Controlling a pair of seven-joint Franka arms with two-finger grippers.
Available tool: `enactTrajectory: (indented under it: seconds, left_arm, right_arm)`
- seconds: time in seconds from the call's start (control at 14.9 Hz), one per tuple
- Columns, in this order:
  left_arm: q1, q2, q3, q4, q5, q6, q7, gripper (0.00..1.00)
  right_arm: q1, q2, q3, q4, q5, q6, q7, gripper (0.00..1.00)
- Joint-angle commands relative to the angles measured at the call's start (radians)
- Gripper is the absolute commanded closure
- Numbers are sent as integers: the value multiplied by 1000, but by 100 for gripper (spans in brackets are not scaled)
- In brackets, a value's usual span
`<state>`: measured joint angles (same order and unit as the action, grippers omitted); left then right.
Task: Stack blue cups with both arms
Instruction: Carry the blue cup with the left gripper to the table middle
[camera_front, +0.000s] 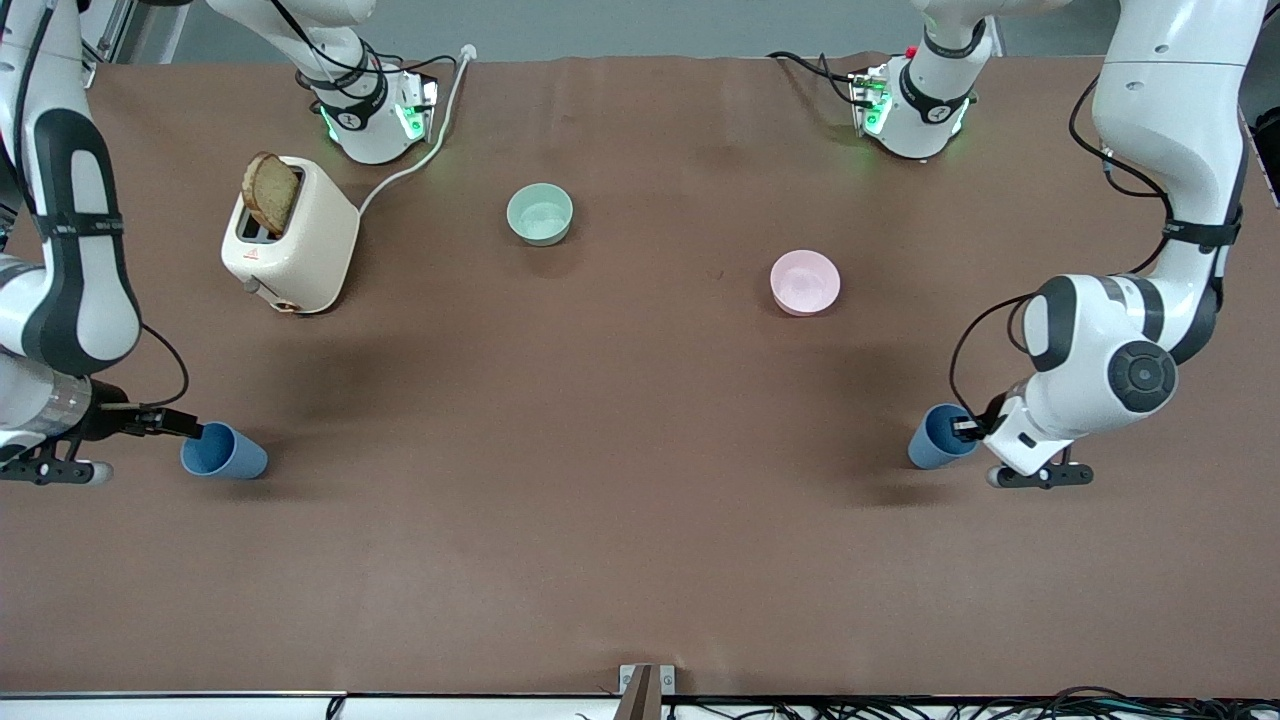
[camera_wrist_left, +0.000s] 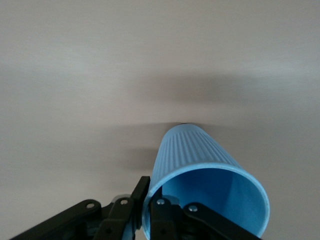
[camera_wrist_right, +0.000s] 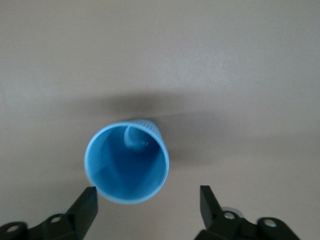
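One blue cup (camera_front: 225, 453) stands upright on the brown table at the right arm's end, mouth up. In the right wrist view the cup (camera_wrist_right: 127, 165) shows its open mouth. The right gripper (camera_wrist_right: 147, 193) is open just short of the rim, and the cup sits nearer one finger (camera_wrist_right: 88, 200). The other blue cup (camera_front: 938, 437) is at the left arm's end, upright with its mouth up. The left gripper (camera_wrist_left: 151, 195) is shut on this cup's (camera_wrist_left: 200, 155) rim, one finger inside and one outside.
A cream toaster (camera_front: 295, 250) with a slice of bread (camera_front: 270, 192) stands near the right arm's base, its cable (camera_front: 420, 160) running to the table's edge. A pale green bowl (camera_front: 540, 213) and a pink bowl (camera_front: 805, 281) sit mid-table, farther from the front camera than the cups.
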<state>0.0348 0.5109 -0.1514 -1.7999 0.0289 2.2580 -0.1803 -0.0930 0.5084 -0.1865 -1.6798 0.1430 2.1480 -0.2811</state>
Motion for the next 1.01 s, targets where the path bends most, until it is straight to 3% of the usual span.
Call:
enactTrajectory:
  seconds: [0.0, 0.07, 0.13, 0.27, 0.34, 0.6, 0.81, 0.94]
  left_arm:
    - [-3, -64, -139, 8, -3, -102, -202, 100]
    - [-4, -68, -199, 17, 2, -112, -305, 100]
    - [-10, -66, -259, 19, 11, -112, -400, 100]
    - [-85, -55, -307, 45, 19, -112, -569, 100]
    - [-155, -43, -304, 54, 22, -110, -649, 100]
    - [-346, 82, -304, 157, 155, -103, -945, 100]
    - [-420, 176, -304, 210, 261, -89, -1088, 100]
    - [-421, 201, -304, 225, 269, -84, -1102, 98]
  right_arm:
    - [2, 53, -8, 12, 78, 42, -88, 17]
    - [2, 77, -13, 9, 134, 64, -128, 18]
    - [6, 96, -27, 9, 176, 76, -179, 27]
    - [10, 104, -36, 9, 196, 76, -211, 74]
    - [9, 104, -37, 9, 196, 76, -214, 84]
    - [6, 98, -37, 8, 196, 63, -210, 99]
    - [13, 52, -47, 12, 193, -8, -205, 99]
    - [24, -5, -53, 9, 181, -48, -188, 99]
